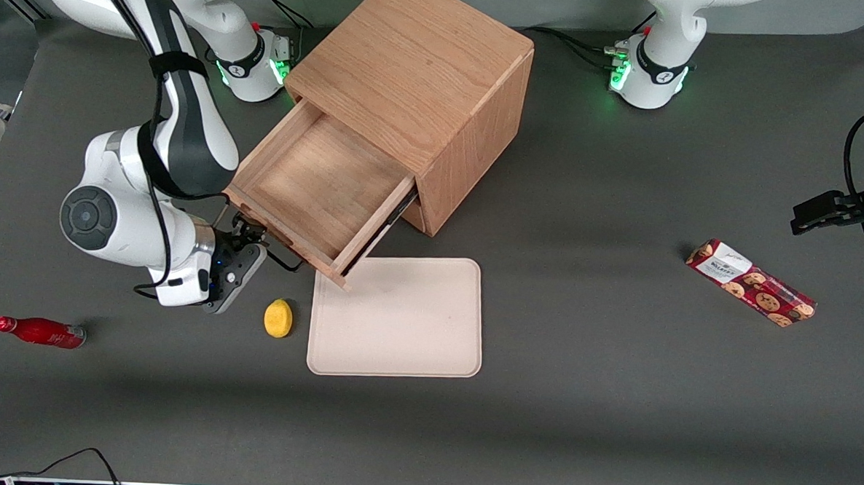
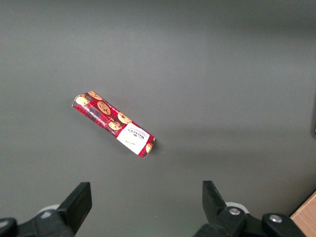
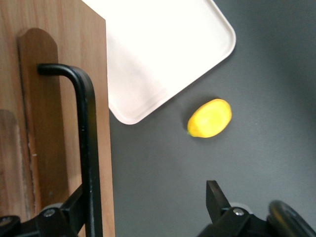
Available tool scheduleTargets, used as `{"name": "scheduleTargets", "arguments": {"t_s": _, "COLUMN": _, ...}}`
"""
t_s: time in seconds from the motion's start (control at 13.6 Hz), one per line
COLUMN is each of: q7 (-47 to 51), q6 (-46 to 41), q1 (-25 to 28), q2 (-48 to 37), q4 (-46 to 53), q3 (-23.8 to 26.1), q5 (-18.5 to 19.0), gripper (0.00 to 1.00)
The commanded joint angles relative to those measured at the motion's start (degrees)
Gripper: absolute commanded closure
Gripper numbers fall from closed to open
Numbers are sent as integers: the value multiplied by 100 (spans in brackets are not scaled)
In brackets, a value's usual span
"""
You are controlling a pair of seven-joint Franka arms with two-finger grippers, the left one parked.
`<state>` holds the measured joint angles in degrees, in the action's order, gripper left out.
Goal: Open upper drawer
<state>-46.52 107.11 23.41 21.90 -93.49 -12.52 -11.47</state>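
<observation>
The oak cabinet (image 1: 417,81) stands on the dark table. Its upper drawer (image 1: 318,186) is pulled well out, and its light-wood tray is empty. My right gripper (image 1: 246,231) is at the drawer's front panel, by the thin black bar handle (image 1: 285,261). In the right wrist view the gripper (image 3: 145,197) is open. One finger (image 3: 74,205) lies against the handle bar (image 3: 86,138) on the front panel (image 3: 49,123). The other finger stands well apart over bare table. The lower drawer is hidden under the open one.
A yellow lemon (image 1: 278,317) (image 3: 210,118) lies just nearer the front camera than the gripper. A cream tray (image 1: 398,343) (image 3: 158,49) lies beside it, in front of the drawer. A red bottle (image 1: 38,331) lies toward the working arm's end. A cookie packet (image 1: 749,282) (image 2: 113,123) lies toward the parked arm's end.
</observation>
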Motion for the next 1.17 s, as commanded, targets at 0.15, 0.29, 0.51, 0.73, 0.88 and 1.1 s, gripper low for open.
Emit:
{"name": "scheduleTargets", "arguments": {"t_s": 0.15, "q7": -427, "q6": -15, "q1": -91, "q2": 254, "q4": 341, "q3": -93, "q5": -57, "gripper": 0}}
{"name": "scheduleTargets", "arguments": {"t_s": 0.29, "q7": -436, "q6": -15, "q1": -152, "q2": 297, "q4": 445, "q3": -93, "q5": -57, "gripper": 0}}
{"name": "scheduleTargets", "arguments": {"t_s": 0.51, "q7": -419, "q6": -15, "q1": -144, "q2": 333, "q4": 525, "q3": -102, "q5": -83, "gripper": 0}}
{"name": "scheduleTargets", "arguments": {"t_s": 0.73, "q7": -305, "q6": -451, "q1": -126, "q2": 280, "q4": 1077, "q3": -233, "q5": 22, "gripper": 0}}
{"name": "scheduleTargets", "arguments": {"t_s": 0.88, "q7": 79, "q6": -1014, "q1": -100, "q2": 184, "q4": 1394, "q3": -321, "q5": 92, "gripper": 0}}
{"name": "scheduleTargets", "arguments": {"t_s": 1.1, "q7": 2008, "q6": -2050, "q1": -82, "q2": -333, "q4": 1597, "q3": -339, "q5": 276, "gripper": 0}}
